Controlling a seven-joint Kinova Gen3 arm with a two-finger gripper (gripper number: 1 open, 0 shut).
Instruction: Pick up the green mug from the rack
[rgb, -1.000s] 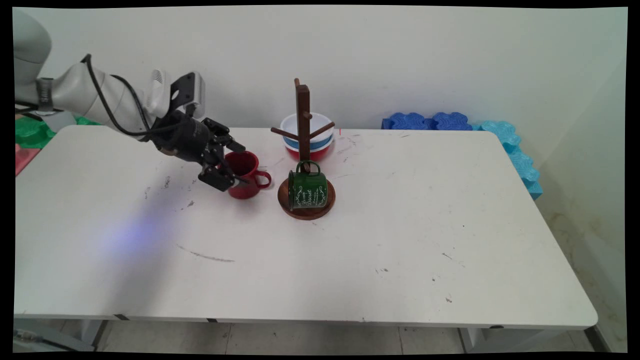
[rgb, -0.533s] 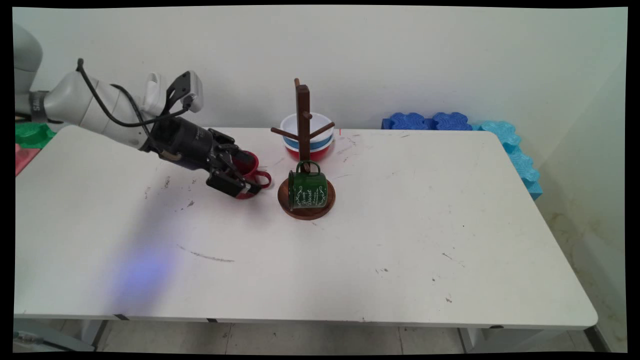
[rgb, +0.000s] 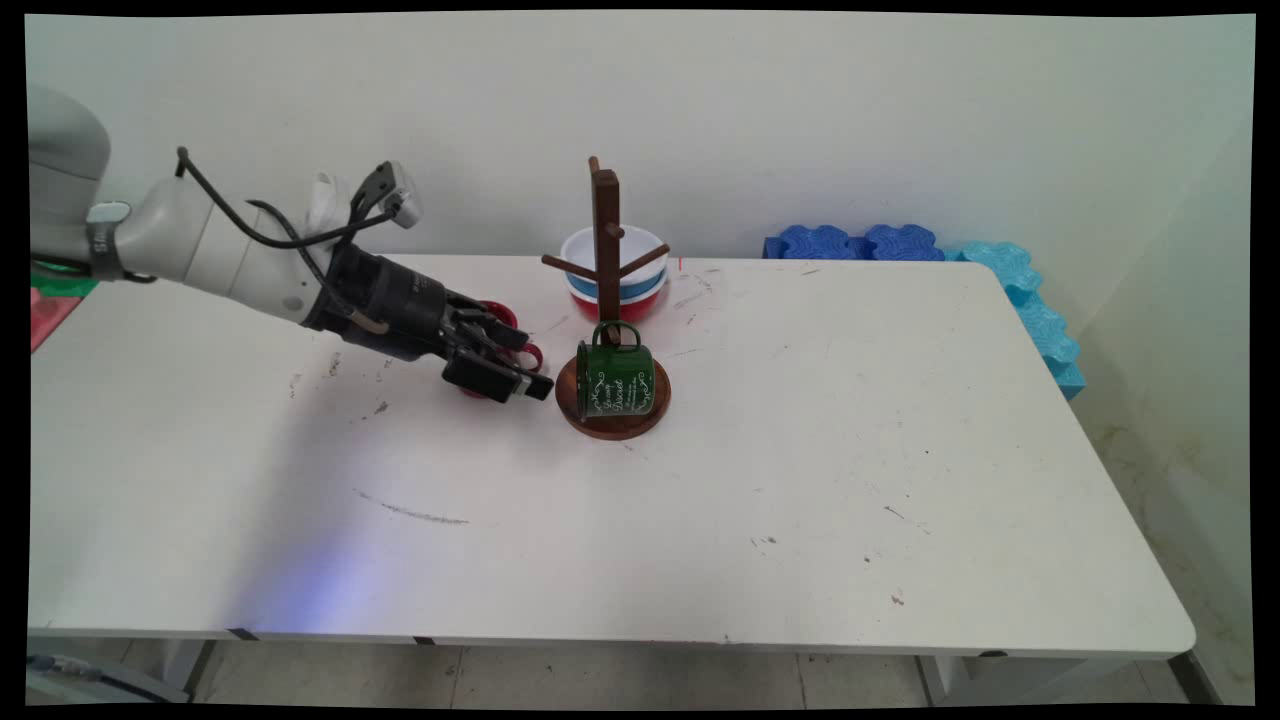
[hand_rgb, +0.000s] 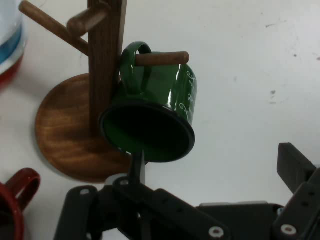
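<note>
green mug (rgb: 616, 379) bears white lettering

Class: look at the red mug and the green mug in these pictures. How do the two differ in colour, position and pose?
The red mug stands on the white table with the claw beside it; the green mug hangs by its handle from a peg of the wooden mug tree, tipped sideways. The green mug bears white lettering; none shows on the red one. Both have loop handles.

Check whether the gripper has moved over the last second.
Yes. The gripper has swung rightward past the red mug, closer to the mug tree's wooden base.
</note>
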